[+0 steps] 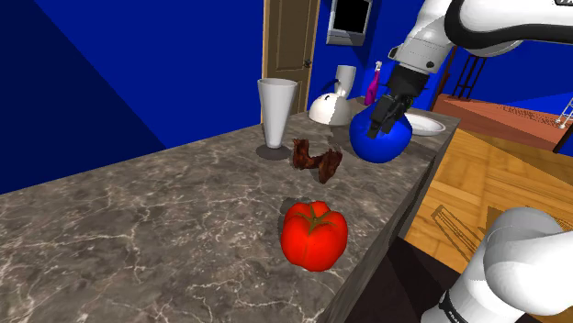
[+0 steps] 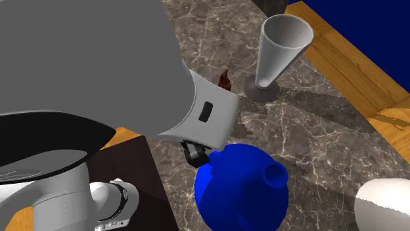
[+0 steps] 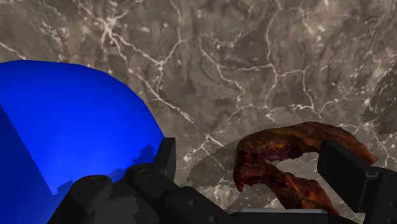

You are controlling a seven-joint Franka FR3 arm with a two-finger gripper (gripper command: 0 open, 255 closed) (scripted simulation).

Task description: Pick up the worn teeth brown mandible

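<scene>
The brown mandible (image 1: pixel 317 161) lies on the marble counter (image 1: pixel 138 229), between a tall white cup and a blue round vase. In the wrist view the mandible (image 3: pixel 286 159) is dark reddish-brown and curved, lying below the open gripper (image 3: pixel 248 147), whose black fingers (image 3: pixel 164 159) stand wide apart without touching it. In the shoulder view my gripper (image 1: pixel 383 121) hangs above the counter in front of the blue vase (image 1: pixel 380 138), up and to the right of the mandible. In the second exterior view the arm hides most of the mandible (image 2: pixel 225 80).
A red tomato (image 1: pixel 314 235) sits near the counter's front edge. The tall white cup (image 1: pixel 276 110) stands behind the mandible. A white domed object (image 1: pixel 329 108), a pink bottle (image 1: pixel 373 87) and a white plate (image 1: pixel 427 124) are at the far end. The blue vase (image 3: pixel 70 140) is close beside one finger.
</scene>
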